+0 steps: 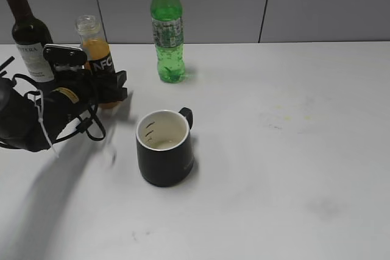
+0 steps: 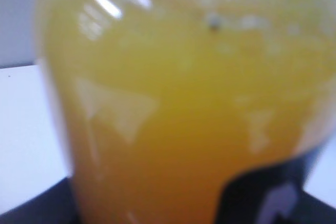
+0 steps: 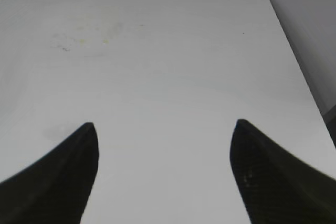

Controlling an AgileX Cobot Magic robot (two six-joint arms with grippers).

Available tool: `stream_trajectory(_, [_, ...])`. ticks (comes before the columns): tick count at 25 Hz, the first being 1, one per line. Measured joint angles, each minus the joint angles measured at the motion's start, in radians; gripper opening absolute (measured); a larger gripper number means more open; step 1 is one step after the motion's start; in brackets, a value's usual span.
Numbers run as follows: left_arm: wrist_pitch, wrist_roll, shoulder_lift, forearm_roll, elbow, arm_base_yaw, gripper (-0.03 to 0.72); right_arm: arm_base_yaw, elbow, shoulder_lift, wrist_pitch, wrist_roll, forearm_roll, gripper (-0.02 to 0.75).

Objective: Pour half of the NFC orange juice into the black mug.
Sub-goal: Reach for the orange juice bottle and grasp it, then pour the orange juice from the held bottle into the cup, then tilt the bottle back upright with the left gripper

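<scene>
Exterior view slanting down across table (image 1: 274,168), left wrist pressed against NFC orange juice (image 2: 178,108), right wrist well above bare tabletop

Clear glossy plastic on the small orange-juice bottle with black label (image 1: 97,50), glinting highlights up close. Matt black glaze outside, smoother white inside, on the squat ceramic-looking mug (image 1: 165,148). Smooth matt white desk (image 1: 292,150), faintly stained. Dull black, faintly woven-looking fingers (image 3: 63,182) on the right tool (image 3: 164,174).
</scene>
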Motion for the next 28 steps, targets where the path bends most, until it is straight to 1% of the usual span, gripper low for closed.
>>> stream_trajectory(7, [-0.012,0.000,0.002,0.029,0.002,0.000,0.473,0.000,0.000,0.000,0.000,0.000,0.000,0.592])
stream_trajectory(14, [-0.075,0.000,-0.008,0.067,0.060,0.000,0.473,0.000,0.000,0.000,0.000,0.000,0.000,0.592])
stream_trajectory(20, [-0.092,0.005,-0.090,0.087,0.125,0.000,0.473,0.000,0.000,0.000,0.000,0.000,0.000,0.592])
stream_trajectory(28, [-0.066,0.046,-0.206,0.163,0.172,0.000,0.473,0.000,0.000,0.000,0.000,0.000,0.000,0.592])
